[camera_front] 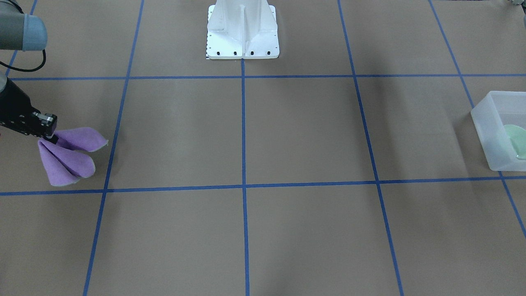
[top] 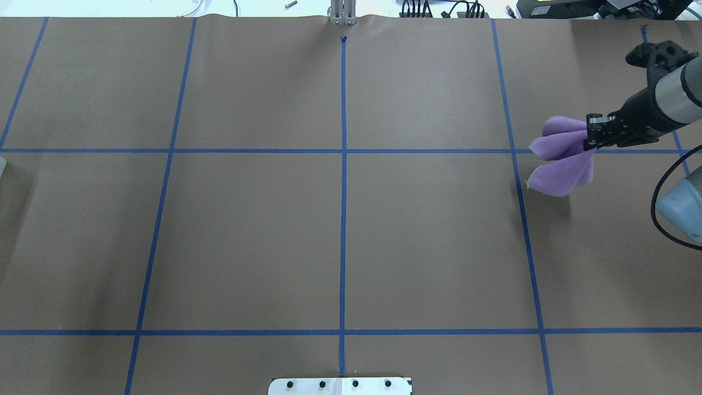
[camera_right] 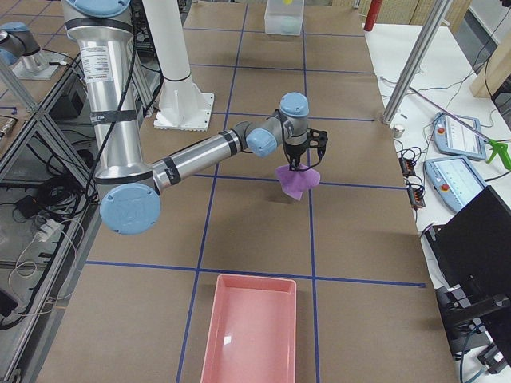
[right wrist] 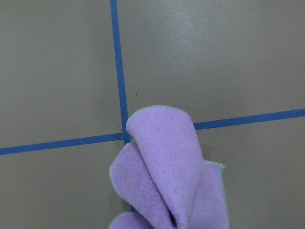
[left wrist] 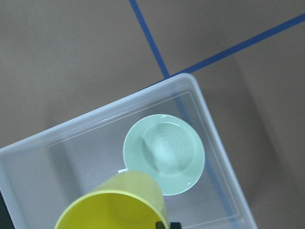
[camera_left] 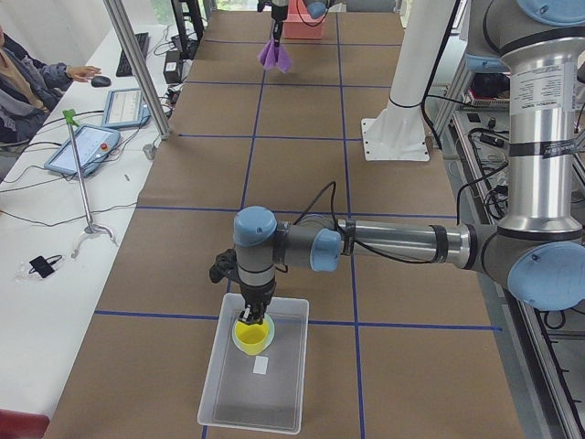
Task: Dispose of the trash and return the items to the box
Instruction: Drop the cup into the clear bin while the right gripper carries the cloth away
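Observation:
My right gripper [camera_front: 51,137] [top: 589,140] is shut on a purple cloth [camera_front: 70,158] [top: 562,159], which hangs in folds above the table; the cloth fills the lower right wrist view [right wrist: 167,176]. My left gripper [camera_left: 253,315] is shut on a yellow cup [camera_left: 252,337] [left wrist: 114,205] and holds it over the frosted translucent box [camera_left: 265,398] [left wrist: 28,167] [camera_front: 493,144]. The mint-green plate [left wrist: 164,152] [camera_front: 515,139] lies inside the box, beside and below the cup.
A pink tray [camera_right: 247,335] [camera_left: 302,23] sits on the table near the right arm's end. The white robot base [camera_front: 242,33] [top: 340,385] stands at the table's middle edge. Blue tape lines cross the brown table. Operators' desks run along the far side.

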You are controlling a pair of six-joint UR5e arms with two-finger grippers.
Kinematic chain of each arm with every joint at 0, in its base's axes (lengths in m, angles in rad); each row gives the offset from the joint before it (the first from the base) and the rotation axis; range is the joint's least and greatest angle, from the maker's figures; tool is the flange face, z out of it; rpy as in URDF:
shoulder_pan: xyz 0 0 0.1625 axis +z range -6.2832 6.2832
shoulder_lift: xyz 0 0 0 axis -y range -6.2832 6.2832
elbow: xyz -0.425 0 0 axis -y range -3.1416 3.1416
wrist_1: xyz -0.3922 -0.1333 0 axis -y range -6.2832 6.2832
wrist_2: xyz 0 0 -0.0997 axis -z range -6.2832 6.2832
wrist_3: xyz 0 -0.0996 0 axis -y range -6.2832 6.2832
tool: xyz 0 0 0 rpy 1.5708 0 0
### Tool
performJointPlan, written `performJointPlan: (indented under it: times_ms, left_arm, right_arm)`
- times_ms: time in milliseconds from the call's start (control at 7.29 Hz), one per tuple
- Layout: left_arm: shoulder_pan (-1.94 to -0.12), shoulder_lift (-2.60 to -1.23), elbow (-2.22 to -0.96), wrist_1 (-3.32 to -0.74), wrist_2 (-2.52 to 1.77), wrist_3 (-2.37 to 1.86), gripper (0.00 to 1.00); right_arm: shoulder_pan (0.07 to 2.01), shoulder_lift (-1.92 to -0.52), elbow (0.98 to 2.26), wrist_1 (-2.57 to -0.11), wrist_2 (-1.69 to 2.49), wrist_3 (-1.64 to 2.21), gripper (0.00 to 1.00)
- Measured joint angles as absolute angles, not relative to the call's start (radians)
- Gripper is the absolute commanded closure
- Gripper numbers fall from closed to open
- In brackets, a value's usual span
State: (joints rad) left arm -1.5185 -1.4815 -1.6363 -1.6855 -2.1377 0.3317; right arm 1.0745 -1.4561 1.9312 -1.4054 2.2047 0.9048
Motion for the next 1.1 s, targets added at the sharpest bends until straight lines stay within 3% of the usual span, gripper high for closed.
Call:
performJointPlan:
  times_ms: [412,824,961,1098]
  left_arm:
    - [-1.539,-1.509,-1.320,-1.973,-2.191,0.359,1.00]
    - [-1.540,-1.565,-1.171,-2.065,-2.206,0.343,1.00]
    - [-1.540,-1.573,-1.155,-2.068,-2.207,0.338,0.84]
    - [-1.539,-1.576,-1.145,-2.069,-2.208,0.333,0.34]
  right_arm:
    - [1.187,-1.513,2.119,-1.673,2.216,0.658,1.00]
    - [1.337,-1.547,2.201,-1.898,2.259,0.392,1.00]
    - [1.377,-1.572,2.209,-1.923,2.263,0.327,1.00]
    - [1.414,-1.603,2.209,-1.932,2.264,0.258,1.00]
